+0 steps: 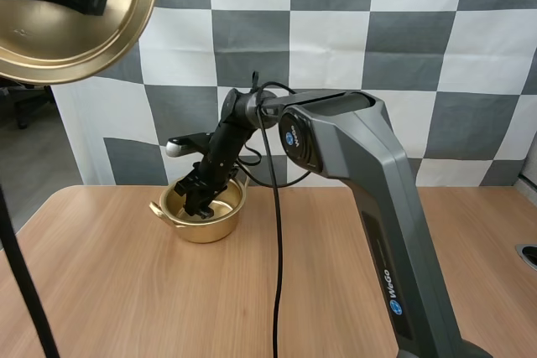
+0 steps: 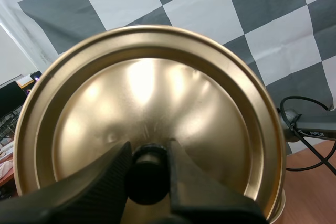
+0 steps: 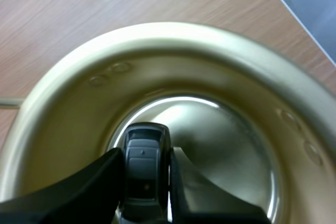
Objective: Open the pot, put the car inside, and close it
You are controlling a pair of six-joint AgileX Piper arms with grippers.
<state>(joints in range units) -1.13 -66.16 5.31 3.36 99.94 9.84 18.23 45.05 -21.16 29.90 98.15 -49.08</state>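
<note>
Black fingers of the right gripper pinch the dark car low inside the open gold pot, so placing looks underway and the next move calls for letting go and lifting clear, while the left gripper clamps the knob of the lid held high.

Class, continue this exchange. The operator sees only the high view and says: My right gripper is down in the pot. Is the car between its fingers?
Observer: Yes. In the right wrist view the right gripper pinches the dark car, inside the rim of the pot.
Operator: And how is the lid gripped, up at my left?
Observer: The left wrist view shows the left gripper shut on the lid's black knob.
</note>
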